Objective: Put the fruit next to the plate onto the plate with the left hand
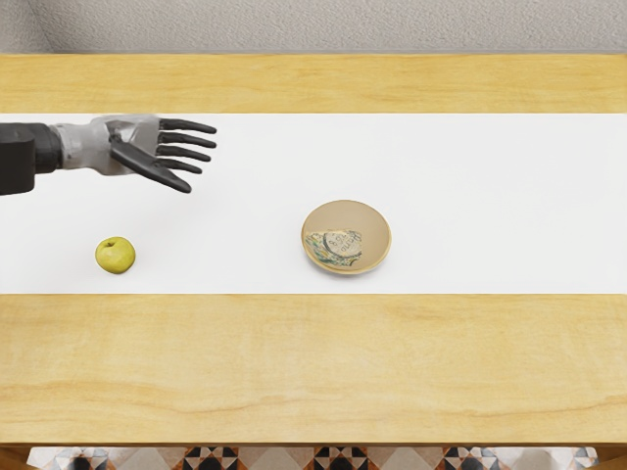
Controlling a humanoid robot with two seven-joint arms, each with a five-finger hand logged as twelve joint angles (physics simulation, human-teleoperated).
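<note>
The left hand (149,147) reaches in from the left edge over a white runner (490,196), its fingers (191,140) spread and straight, grasping nothing. The small yellow-green apple (116,255) lies on the runner nearer the viewer than the hand, below its palm and clearly apart from it. Off beyond the fingertips, to the right and well apart from both hand and apple, sits the plate (346,237), a tan dish with a patterned centre. The runner crosses a wooden table (313,362).

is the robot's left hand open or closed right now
Open. The left hand has its fingers stretched out straight and spread, holding nothing. The green fruit lies apart from it on the white runner.
</note>
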